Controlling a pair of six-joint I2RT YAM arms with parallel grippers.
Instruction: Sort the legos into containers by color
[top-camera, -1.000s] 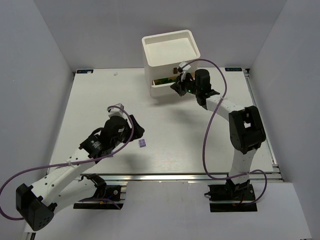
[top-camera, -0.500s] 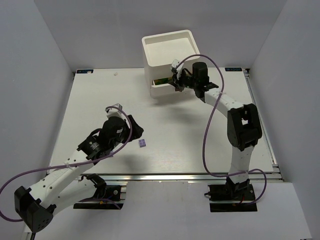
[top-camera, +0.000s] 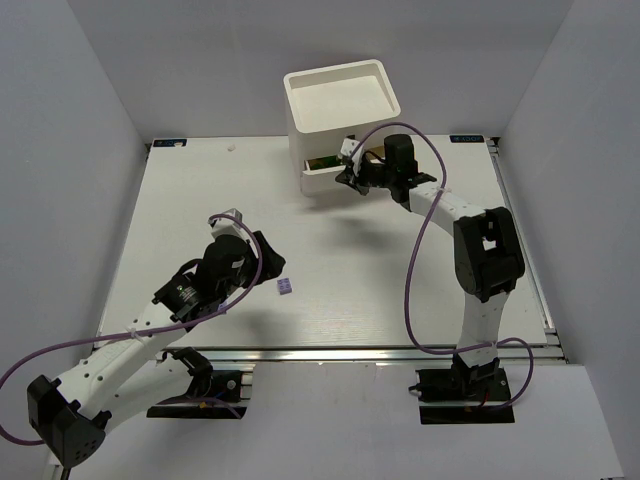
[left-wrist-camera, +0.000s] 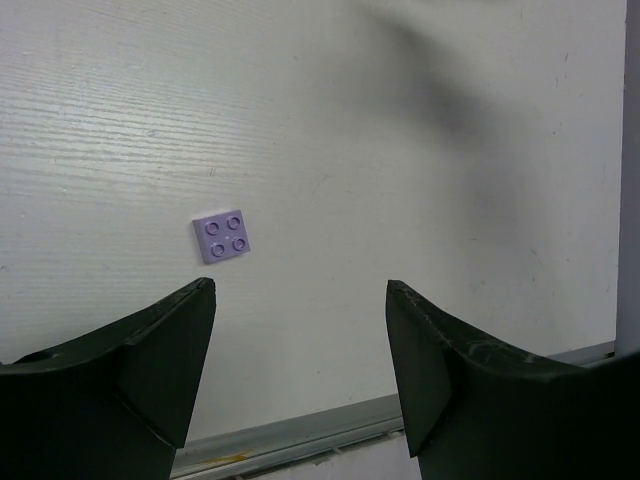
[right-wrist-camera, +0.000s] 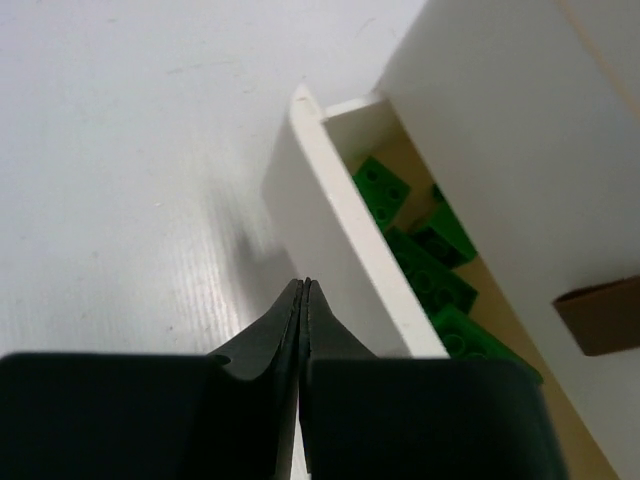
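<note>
L hand (left-wrist-camera: 300, 288) spread wide, empty, nr purple lego (left-wrist-camera: 222, 236); R hand (right-wrist-camera: 303, 285) closed, empty, at green-lego drawer (right-wrist-camera: 350, 250)

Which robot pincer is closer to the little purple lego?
Left. The left pincer hangs open right beside the purple lego. The right pincer is far away, shut, at the open drawer.

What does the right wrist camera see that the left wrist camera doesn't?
Only right wrist: an open drawer holding green legos, a brown pull nearby, and the shut right gripper by the drawer front. Only left wrist: one light purple lego lying ahead of the open left gripper. Both: the white table.
</note>
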